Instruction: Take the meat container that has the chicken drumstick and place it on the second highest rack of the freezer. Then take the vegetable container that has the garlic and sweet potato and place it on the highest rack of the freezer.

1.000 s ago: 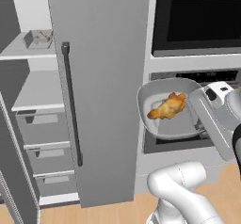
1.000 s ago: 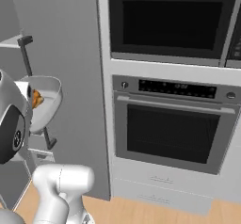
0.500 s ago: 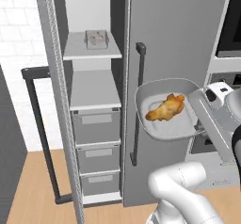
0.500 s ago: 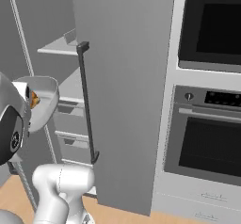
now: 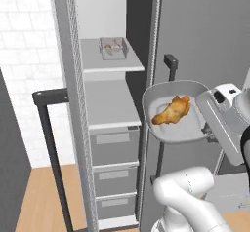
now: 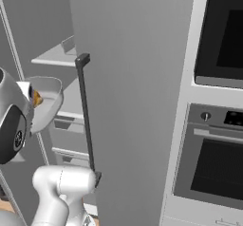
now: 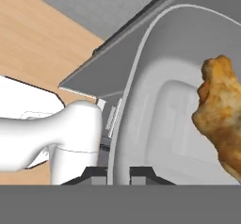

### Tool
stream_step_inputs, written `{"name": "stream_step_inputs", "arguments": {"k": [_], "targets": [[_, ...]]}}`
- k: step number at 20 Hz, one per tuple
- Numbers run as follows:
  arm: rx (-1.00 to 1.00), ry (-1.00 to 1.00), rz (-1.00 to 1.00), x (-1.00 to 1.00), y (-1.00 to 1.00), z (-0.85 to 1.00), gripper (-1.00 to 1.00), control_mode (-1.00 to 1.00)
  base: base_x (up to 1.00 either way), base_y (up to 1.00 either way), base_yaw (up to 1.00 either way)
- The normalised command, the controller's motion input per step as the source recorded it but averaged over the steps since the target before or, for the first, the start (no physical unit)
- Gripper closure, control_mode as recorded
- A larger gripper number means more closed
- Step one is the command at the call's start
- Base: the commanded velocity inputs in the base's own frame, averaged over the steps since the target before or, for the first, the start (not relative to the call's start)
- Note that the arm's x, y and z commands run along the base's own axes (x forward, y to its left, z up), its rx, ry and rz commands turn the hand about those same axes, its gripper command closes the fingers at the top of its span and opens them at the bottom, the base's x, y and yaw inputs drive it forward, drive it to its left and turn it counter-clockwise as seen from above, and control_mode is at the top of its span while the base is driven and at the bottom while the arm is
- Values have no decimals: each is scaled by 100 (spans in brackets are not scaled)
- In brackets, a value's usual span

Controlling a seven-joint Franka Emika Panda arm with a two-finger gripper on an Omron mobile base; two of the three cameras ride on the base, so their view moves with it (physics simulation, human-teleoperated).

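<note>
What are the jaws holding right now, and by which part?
The gripper is shut on the meat container, pinching its rim at the edge nearest the hand. The chicken drumstick lies inside it.

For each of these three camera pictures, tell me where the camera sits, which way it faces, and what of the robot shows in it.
Left base view: behind the arm on its left, facing the open freezer; the white arm rises lower right, carrying the meat container with the chicken drumstick.
Right base view: behind on the right, facing the freezer door and oven; the arm is lower left.
Hand view: on the hand, looking along the tool, shut on the container's rim.
Shared: all show the container.
</note>
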Motion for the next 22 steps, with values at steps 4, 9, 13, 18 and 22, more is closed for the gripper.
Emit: {"name": "stream_step_inputs", "arguments": {"k": [4, 9, 13, 18, 22], "targets": [[0, 0, 1, 0, 17, -11, 100, -100, 0, 56, 2], [0, 0, 0, 71, 19, -37, 100, -100, 0, 0, 0], [0, 0, -6, 100, -10, -21, 100, -100, 0, 0, 0], [-6, 0, -7, 100, 3, -48, 100, -100, 0, 0, 0], [-10, 0, -10, 100, 3, -51, 100, -100, 0, 0, 0]]}}
